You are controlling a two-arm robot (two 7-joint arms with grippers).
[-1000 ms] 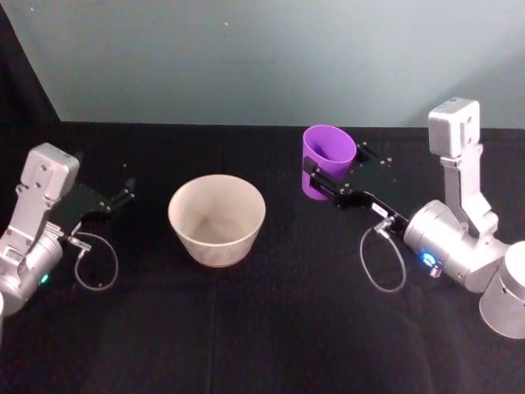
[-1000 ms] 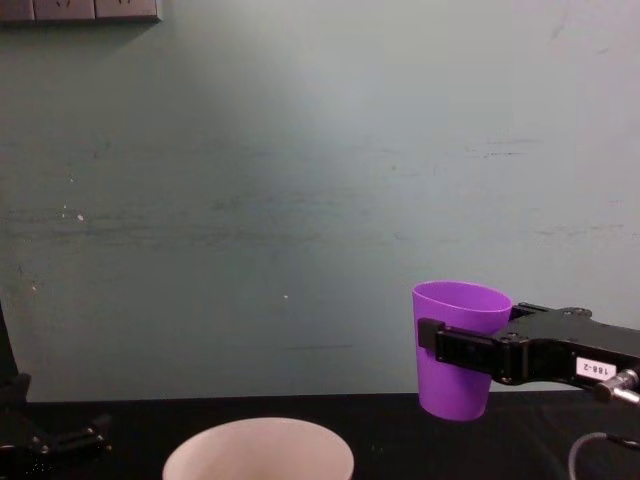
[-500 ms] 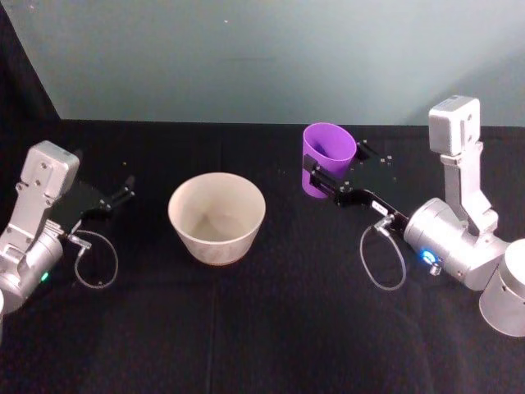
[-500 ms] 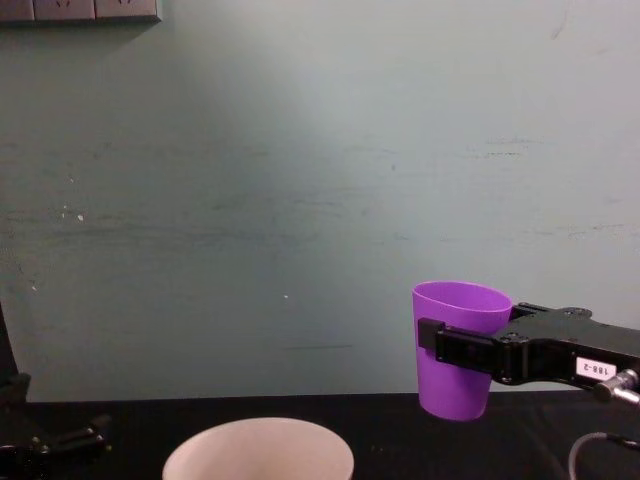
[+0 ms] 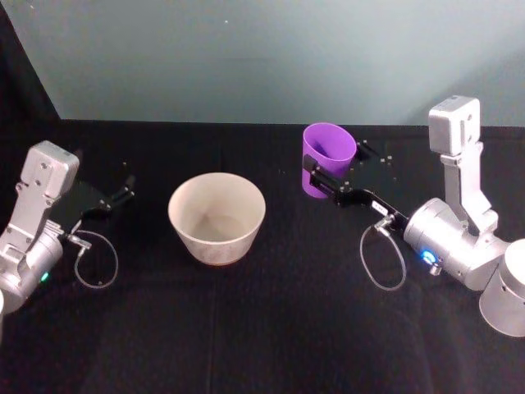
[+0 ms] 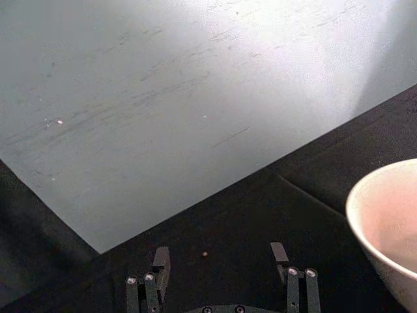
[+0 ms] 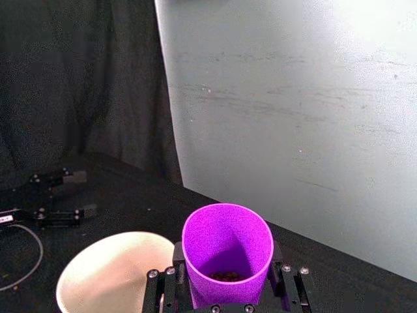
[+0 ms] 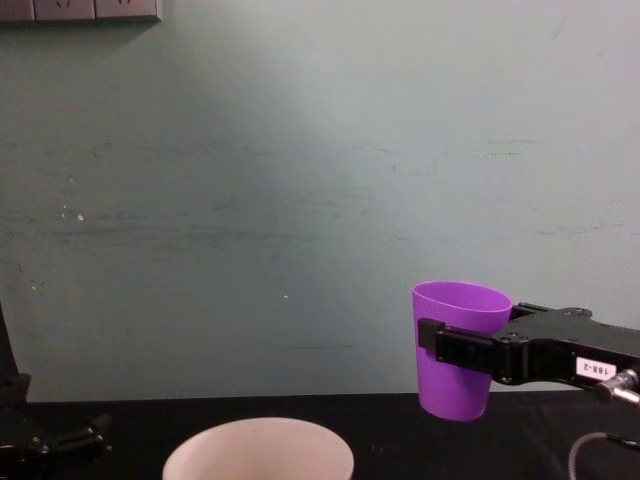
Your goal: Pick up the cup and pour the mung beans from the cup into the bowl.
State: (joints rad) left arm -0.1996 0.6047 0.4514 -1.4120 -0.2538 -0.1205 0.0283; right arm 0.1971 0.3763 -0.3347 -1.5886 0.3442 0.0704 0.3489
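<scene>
The purple cup (image 5: 327, 158) is held upright above the black table, right of the bowl; my right gripper (image 5: 332, 177) is shut on the cup's sides. In the chest view the cup (image 8: 458, 345) hangs clear of the table in that gripper (image 8: 455, 350). The right wrist view looks into the cup (image 7: 226, 250), where dark mung beans (image 7: 226, 276) lie at the bottom. The pale pinkish-white bowl (image 5: 216, 217) stands at the table's middle, its rim also in the chest view (image 8: 258, 447) and its wall in the left wrist view (image 6: 384, 228). My left gripper (image 6: 219, 257) is open, parked left of the bowl (image 5: 121, 195).
A black cloth covers the table (image 5: 262, 328). A pale green wall (image 5: 262, 57) rises just behind it. Loose cables loop beside each arm, one at the left (image 5: 94, 263) and one at the right (image 5: 384, 263).
</scene>
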